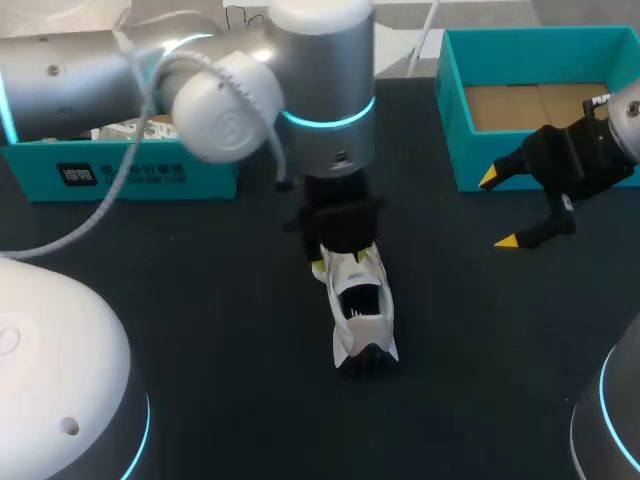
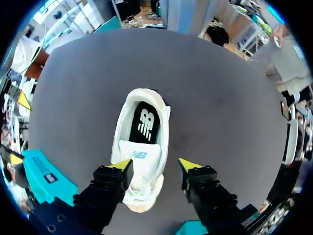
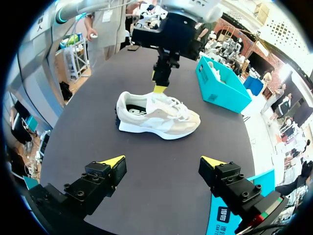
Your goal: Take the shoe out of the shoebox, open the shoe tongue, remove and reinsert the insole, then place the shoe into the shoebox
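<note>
Left wrist view shows you what the arm blocks in head view: left gripper (image 2: 155, 165) spread open astride the shoe (image 2: 141, 169) forefoot, right gripper (image 1: 497, 209) open too, well apart right.

We see a white-and-beige shoe (image 3: 161, 117), its insole (image 2: 145, 122) black with a white logo, a teal shoebox (image 1: 453, 125), yellow fingertips (image 3: 111, 161) and a dark grey table (image 1: 200, 300).

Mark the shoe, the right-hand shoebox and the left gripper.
shoe (image 1: 361, 300), head view, at its opening.
shoebox (image 1: 540, 52), head view, back wall.
left gripper (image 2: 156, 165), left wrist view, midway between fingertips.
</note>
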`<state>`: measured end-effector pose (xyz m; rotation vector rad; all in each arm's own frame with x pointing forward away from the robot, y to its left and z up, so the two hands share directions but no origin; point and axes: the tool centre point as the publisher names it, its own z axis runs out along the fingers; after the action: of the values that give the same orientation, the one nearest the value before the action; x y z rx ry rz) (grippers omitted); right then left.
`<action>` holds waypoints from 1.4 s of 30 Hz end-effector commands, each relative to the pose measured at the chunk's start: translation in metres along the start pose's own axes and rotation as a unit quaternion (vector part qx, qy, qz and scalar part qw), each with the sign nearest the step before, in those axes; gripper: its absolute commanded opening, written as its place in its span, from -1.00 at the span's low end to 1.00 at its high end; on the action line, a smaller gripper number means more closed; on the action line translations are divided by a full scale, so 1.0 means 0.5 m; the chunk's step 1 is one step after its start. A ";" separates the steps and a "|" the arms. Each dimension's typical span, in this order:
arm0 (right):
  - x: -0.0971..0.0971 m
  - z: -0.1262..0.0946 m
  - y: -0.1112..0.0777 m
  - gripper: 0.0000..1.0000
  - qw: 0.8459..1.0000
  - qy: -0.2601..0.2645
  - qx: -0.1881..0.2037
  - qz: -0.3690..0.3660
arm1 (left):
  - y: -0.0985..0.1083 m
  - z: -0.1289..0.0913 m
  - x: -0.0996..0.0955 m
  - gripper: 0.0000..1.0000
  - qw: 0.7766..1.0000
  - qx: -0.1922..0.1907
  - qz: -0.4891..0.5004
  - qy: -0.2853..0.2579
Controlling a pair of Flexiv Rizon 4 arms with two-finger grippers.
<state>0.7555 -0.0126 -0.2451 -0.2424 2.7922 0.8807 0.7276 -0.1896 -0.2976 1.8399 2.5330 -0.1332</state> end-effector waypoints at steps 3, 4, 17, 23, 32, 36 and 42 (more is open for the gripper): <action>-0.001 0.002 0.001 1.00 1.000 0.000 0.002 0.000 | -0.012 -0.007 0.039 1.00 0.998 -0.029 -0.047 -0.033; -0.001 0.002 0.001 1.00 1.000 0.000 0.002 0.000 | -0.012 -0.007 0.039 1.00 0.998 -0.029 -0.047 -0.033; -0.001 0.002 0.001 1.00 1.000 0.000 0.002 0.000 | -0.043 -0.024 0.055 1.00 0.882 -0.005 -0.469 -0.044; -0.001 0.002 0.001 1.00 1.000 0.000 0.002 0.000 | -0.064 -0.031 0.079 1.00 0.737 0.019 -0.672 -0.071; -0.001 0.002 0.001 1.00 1.000 0.000 0.002 0.000 | -0.064 -0.031 0.079 1.00 0.737 0.019 -0.672 -0.071; -0.001 0.002 0.001 1.00 1.000 0.000 0.002 0.000 | -0.064 -0.031 0.079 1.00 0.737 0.019 -0.672 -0.071; -0.001 0.002 0.001 1.00 1.000 0.000 0.002 0.000 | -0.095 -0.019 0.069 1.00 0.739 -0.001 -0.670 -0.070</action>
<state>0.7555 -0.0126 -0.2451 -0.2423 2.7921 0.8807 0.6827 -0.1635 -0.2807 0.2677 3.0745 -0.2326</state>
